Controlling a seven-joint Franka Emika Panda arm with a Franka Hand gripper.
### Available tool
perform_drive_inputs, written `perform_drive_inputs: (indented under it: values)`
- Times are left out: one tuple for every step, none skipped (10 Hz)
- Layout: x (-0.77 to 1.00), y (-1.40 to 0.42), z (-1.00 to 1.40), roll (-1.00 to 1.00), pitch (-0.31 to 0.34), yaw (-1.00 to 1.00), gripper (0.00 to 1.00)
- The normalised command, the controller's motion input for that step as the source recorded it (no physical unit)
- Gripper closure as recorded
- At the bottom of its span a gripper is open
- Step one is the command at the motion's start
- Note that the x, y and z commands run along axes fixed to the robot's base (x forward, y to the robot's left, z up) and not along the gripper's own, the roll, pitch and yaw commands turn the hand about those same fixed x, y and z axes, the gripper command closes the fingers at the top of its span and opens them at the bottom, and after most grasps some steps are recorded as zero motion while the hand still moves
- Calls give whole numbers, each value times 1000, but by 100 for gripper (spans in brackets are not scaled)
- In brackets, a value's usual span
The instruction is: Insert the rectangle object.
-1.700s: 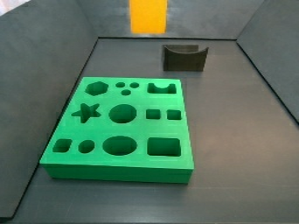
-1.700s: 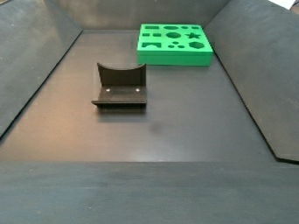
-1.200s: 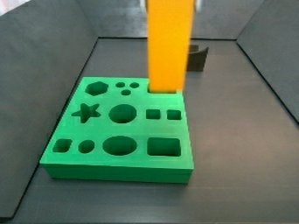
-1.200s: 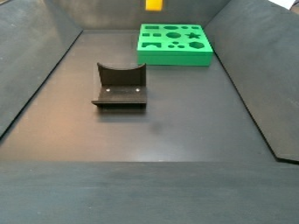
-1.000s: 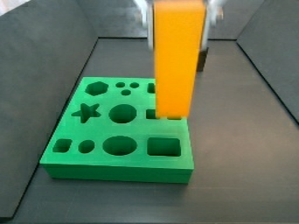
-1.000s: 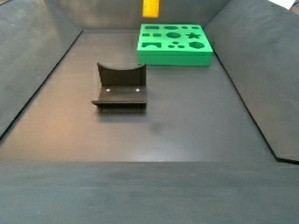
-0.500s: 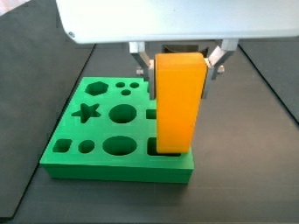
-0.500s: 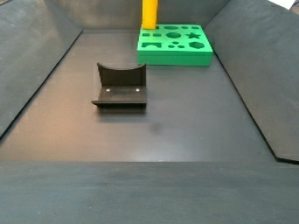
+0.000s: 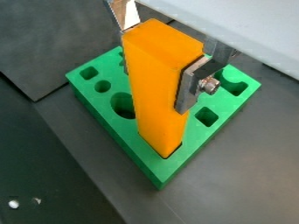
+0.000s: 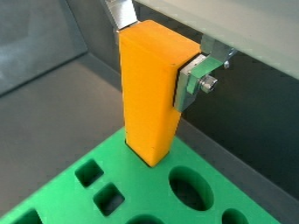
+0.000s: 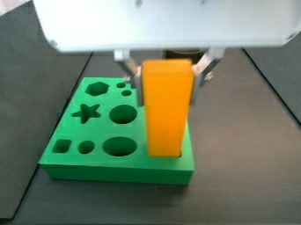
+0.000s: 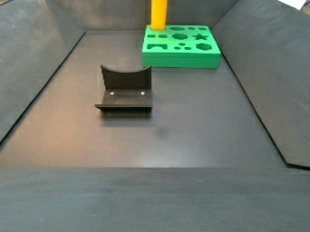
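Note:
My gripper [image 9: 156, 61] is shut on the rectangle object [image 9: 158, 96], a tall plain orange block, and holds it upright. It also shows in a wrist view [image 10: 152, 92] and in both side views [image 11: 166, 110] [image 12: 158, 13]. Its lower end sits at the rectangular hole near one corner of the green board [image 11: 83, 163]; how deep it sits I cannot tell. Two silver fingers press its sides. The board also shows in other views [image 9: 163, 171] [image 10: 128, 201] [image 12: 182, 45].
A dark grey notched block [image 12: 125, 89] stands mid-floor, well away from the board. Dark sloping walls [image 12: 36, 72] enclose the floor. The arm's white body [image 11: 165, 22] fills the upper part of a side view.
The gripper has come down with the orange block, moving it from above the board's far edge to the rectangular hole at the near right corner.

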Motion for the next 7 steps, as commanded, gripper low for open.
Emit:
perform_drive_inputs:
  values:
    - [0,-63,-463,13,-4,0,100]
    - [186,-157,-580,0,-7,0,100]
    - [277,-171,-757,4,-3,9,100]
    - [269,-117,-803,181,-17,100,100]
    - [111,-134,-631,279,-41,140,100]
    - [0,0,-323,-166,-104,0,100]
    - [0,0,0,7,-27,0,100]
